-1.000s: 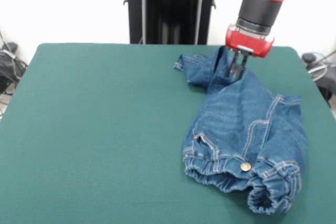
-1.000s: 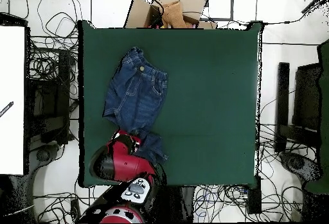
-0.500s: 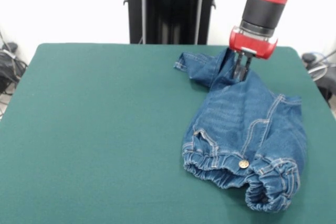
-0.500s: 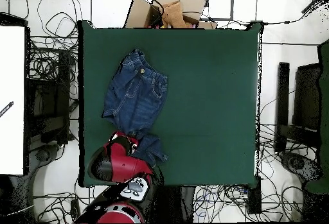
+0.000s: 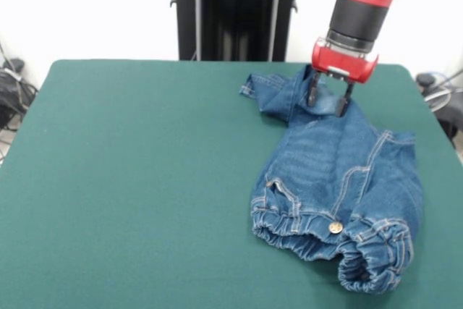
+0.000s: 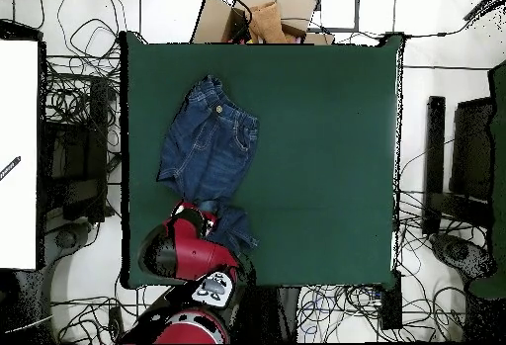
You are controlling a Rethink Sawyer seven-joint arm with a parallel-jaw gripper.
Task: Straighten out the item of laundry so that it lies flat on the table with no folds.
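The pincer (image 5: 330, 99) hangs spread wide just over the bunched leg end of the denim jeans (image 5: 340, 186), whose gathered waistband lies well beyond it on the green surface (image 5: 137, 179).

In the front view, the table (image 5: 130, 179) left of the jeans (image 5: 340, 179) lies bare, with open passage across it. The arm (image 5: 358, 5) and its open gripper (image 5: 329, 95) stand over the jeans' far end, blocking approach there.
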